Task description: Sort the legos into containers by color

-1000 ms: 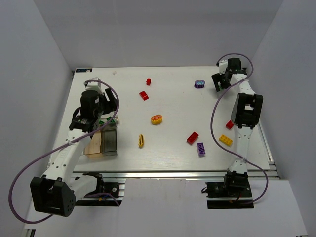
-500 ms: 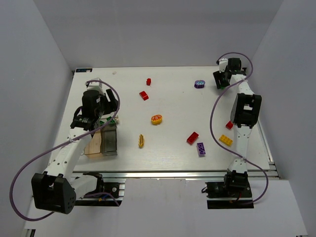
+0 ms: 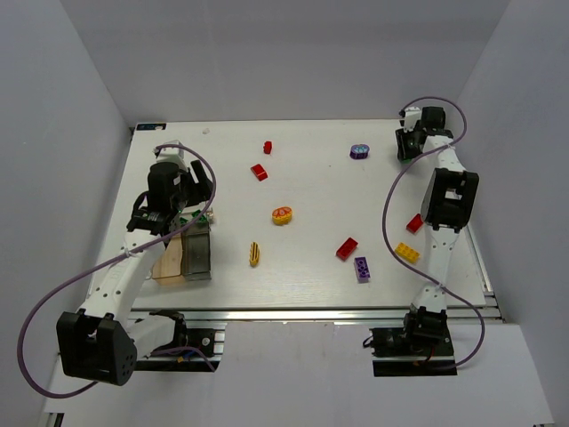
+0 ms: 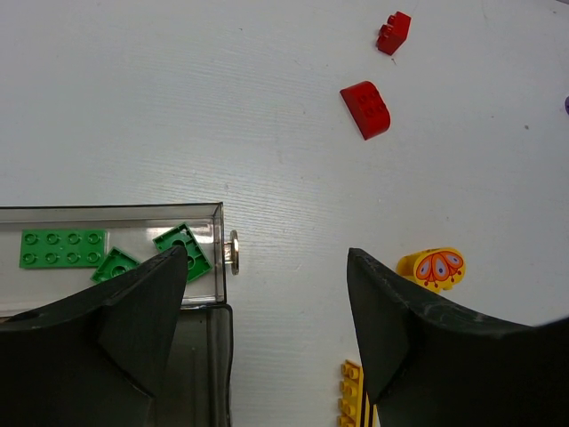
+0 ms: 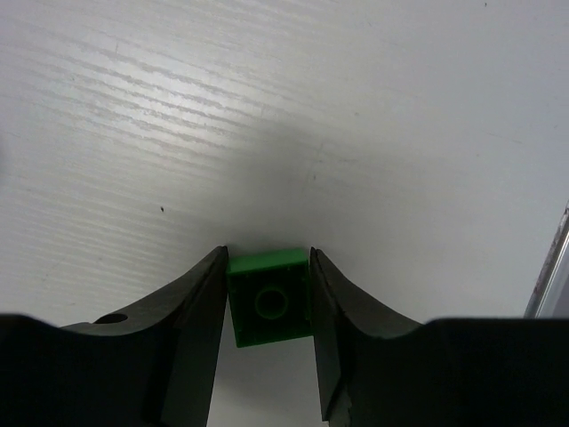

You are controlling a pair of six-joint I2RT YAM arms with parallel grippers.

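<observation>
My right gripper is at the far right back of the table, shut on a small green lego held between both fingers just over the white table. My left gripper is open and empty, hovering at the right end of the containers. The clear bin holds three green legos. Loose on the table are two red legos at the back, a yellow rounded piece, a yellow striped lego, a red lego, a purple lego and a yellow lego.
A purple rounded multicoloured piece lies just left of my right gripper. Another red lego lies beside the right arm. A tan bin joins the dark one on the left. The table's right edge rail is close to my right gripper.
My right gripper has shifted to the right, towards the table's back right corner. My left arm has stayed nearly still above the bins.
</observation>
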